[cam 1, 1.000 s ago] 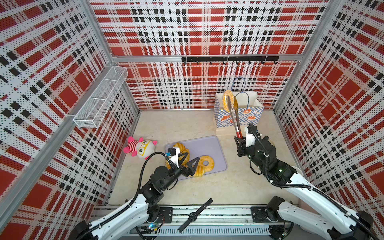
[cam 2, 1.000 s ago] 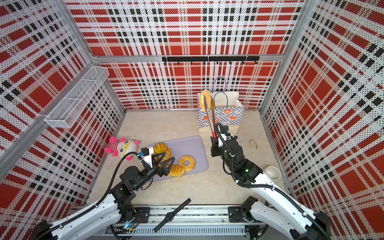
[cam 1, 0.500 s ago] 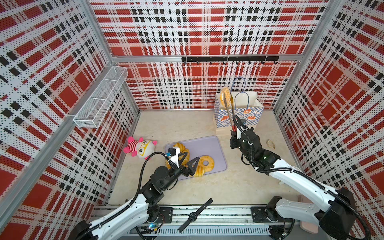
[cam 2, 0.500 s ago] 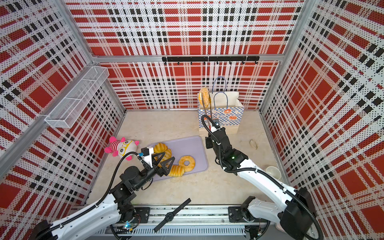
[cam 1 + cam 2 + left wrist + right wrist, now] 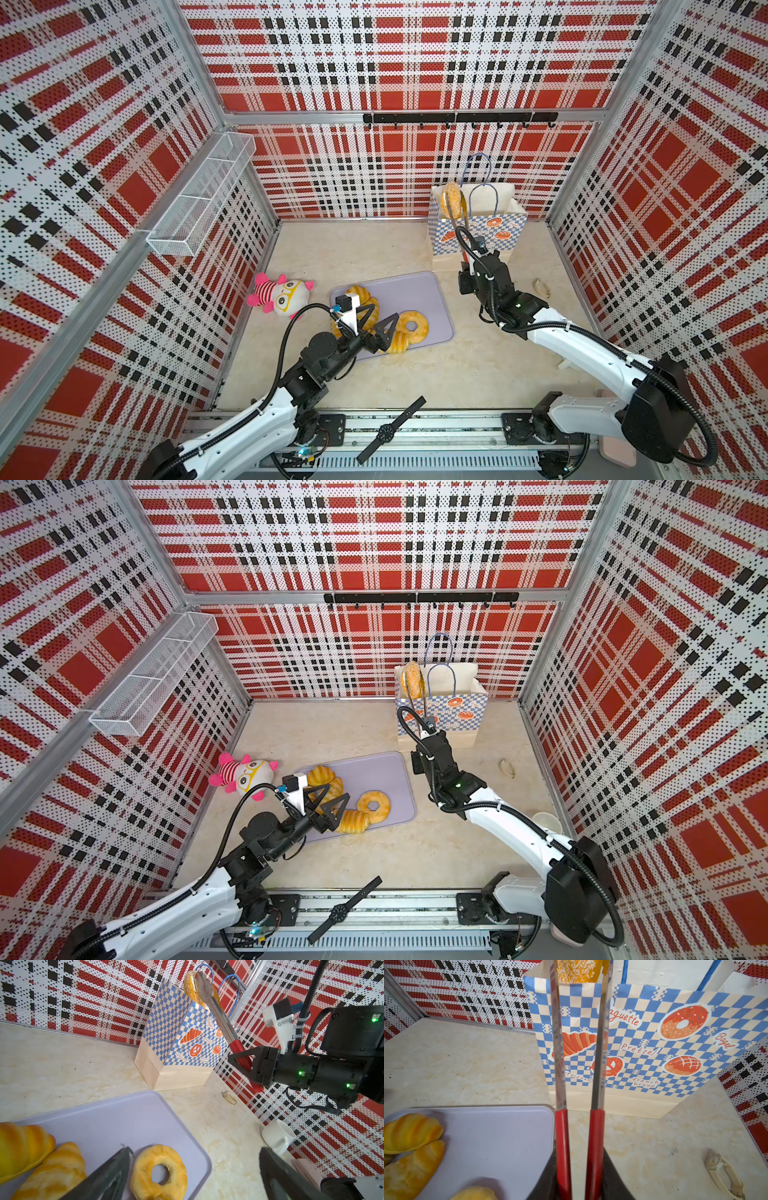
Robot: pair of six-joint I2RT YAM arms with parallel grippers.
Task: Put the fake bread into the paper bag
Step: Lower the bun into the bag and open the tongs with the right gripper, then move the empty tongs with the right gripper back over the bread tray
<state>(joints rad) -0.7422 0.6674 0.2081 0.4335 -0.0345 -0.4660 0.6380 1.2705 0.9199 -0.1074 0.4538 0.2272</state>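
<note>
Rails [image 5: 457,426] at the near edge are crossed diagonally by a black wristwatch [image 5: 388,432]. Beyond them, the left gripper [image 5: 338,792] is held well above the near end of a lavender tray [image 5: 407,291]. Its fingers [image 5: 112,1172] are spread wide, and nothing is held between them. Ridged loaves [image 5: 52,1169] and a ring doughnut [image 5: 141,1167] are lying on the tray, beneath and beside those fingers. A pink-striped plush doll [image 5: 282,295] is lying on the surface [image 5: 353,249] near the tray's far left corner. A white cup [image 5: 276,1136] is placed by the right wall.

Further back, the right gripper [image 5: 579,1159] is raised between the tray and the paper bag [image 5: 498,237]. Its fingers [image 5: 612,1180] are closed on the red handles of a pair of tongs [image 5: 561,1147]. The steel blades are directed up and away, toward the bag. A cream watch [image 5: 720,1172] is lying on the surface to the right of the gripper.

At the far end, a seeded bun [image 5: 452,199] is clamped upright in the tong tips. It is positioned at the open mouth of the standing bag, at the corner nearest the tray. Its lower edge is hidden behind the bag's front rim.
</note>
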